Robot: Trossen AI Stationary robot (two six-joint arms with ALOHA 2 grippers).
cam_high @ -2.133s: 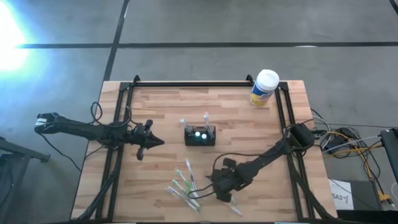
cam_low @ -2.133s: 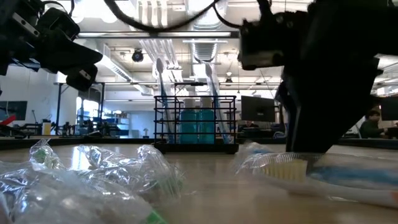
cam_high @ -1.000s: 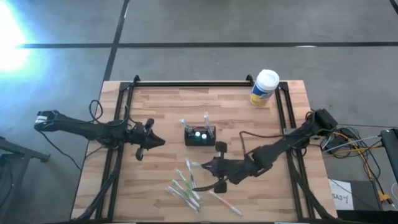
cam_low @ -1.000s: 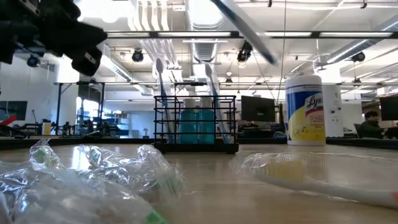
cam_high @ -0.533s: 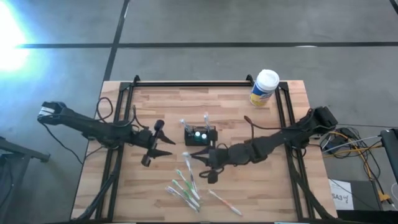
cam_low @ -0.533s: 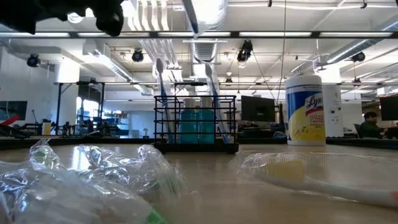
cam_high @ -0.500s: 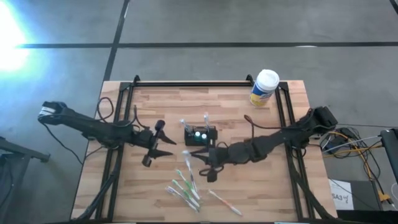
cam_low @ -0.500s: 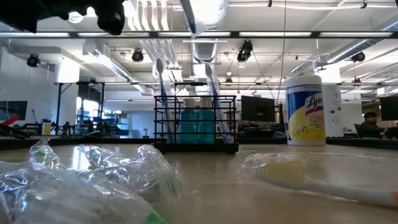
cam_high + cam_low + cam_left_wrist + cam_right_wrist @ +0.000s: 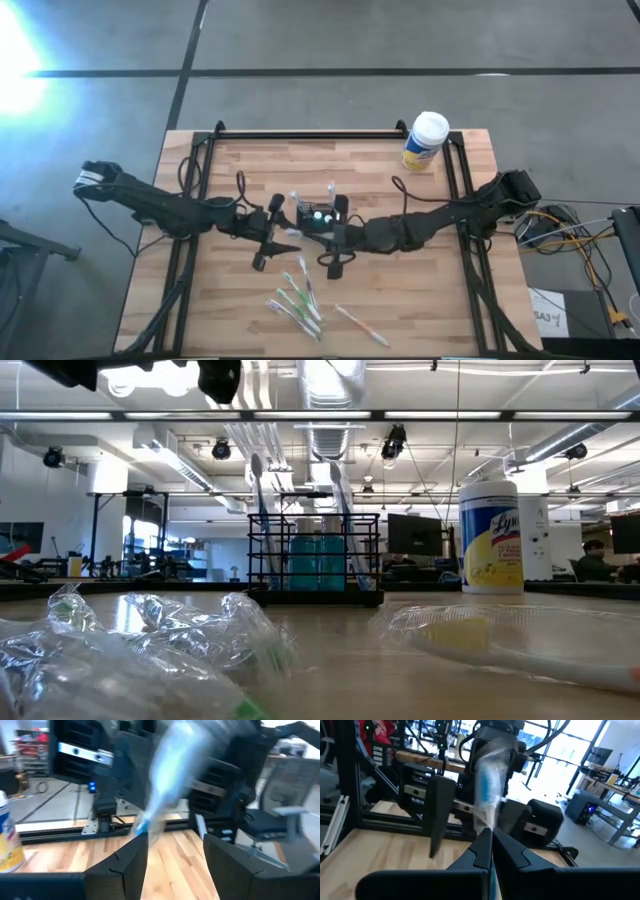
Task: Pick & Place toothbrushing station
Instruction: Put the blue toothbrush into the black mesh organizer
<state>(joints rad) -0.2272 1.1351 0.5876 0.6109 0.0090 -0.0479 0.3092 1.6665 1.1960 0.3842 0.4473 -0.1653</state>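
From above you saw both arms meeting near the middle of the table (image 9: 420, 300), the left gripper (image 9: 268, 232) just left of the toothbrushing station (image 9: 321, 217) and the right gripper (image 9: 336, 248) just in front of and to the right of it. The station stood upright near the table's centre, between the two grippers. The low view showed what the overhead could not: two toothbrushes (image 9: 257, 500) standing in the black mesh box (image 9: 315, 555), blue items inside it, and crinkled plastic wrappers (image 9: 150, 635) in the foreground with another wrapped brush (image 9: 500, 645) lying to the right.

Your right wrist camera showed the fingers (image 9: 517, 855) pinched together on a wrapped toothbrush (image 9: 487, 790), blurred, pointing up from the tips. Your left wrist camera showed its fingers (image 9: 130, 865) spread apart, with a blurred blue-and-clear toothbrush (image 9: 167, 775) in the gap, not gripped as far as you could tell. The yellow canister (image 9: 426, 141) stood well apart at the far right corner.
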